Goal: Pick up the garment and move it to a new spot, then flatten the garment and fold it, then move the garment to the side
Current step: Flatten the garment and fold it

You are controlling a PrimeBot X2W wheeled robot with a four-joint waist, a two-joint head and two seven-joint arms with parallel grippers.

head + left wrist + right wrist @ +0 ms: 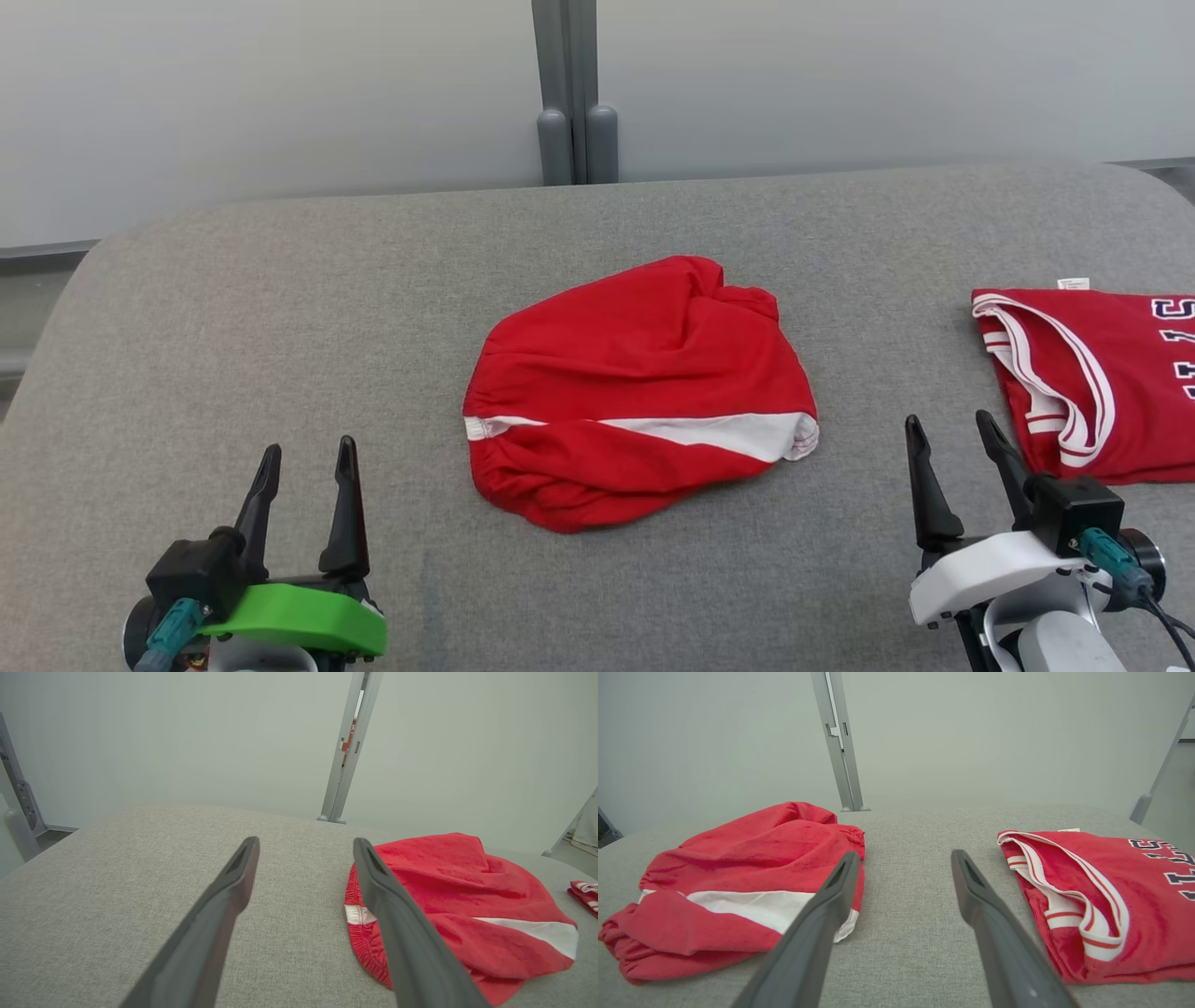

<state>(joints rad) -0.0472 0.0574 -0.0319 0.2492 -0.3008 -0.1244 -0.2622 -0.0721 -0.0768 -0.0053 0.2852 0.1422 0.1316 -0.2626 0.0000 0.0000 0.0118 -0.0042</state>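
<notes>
The garment is red with a white stripe and lies bunched in a rounded heap at the middle of the grey table. It shows at the right of the left wrist view and at the left of the right wrist view. My left gripper is open near the front left, well to the left of the garment, with nothing between its fingers. My right gripper is open at the front right, just right of the garment, also holding nothing.
A second red garment, a jersey with white trim and dark letters, lies flat at the table's right edge, close beside my right gripper. A grey post stands behind the table against a pale wall.
</notes>
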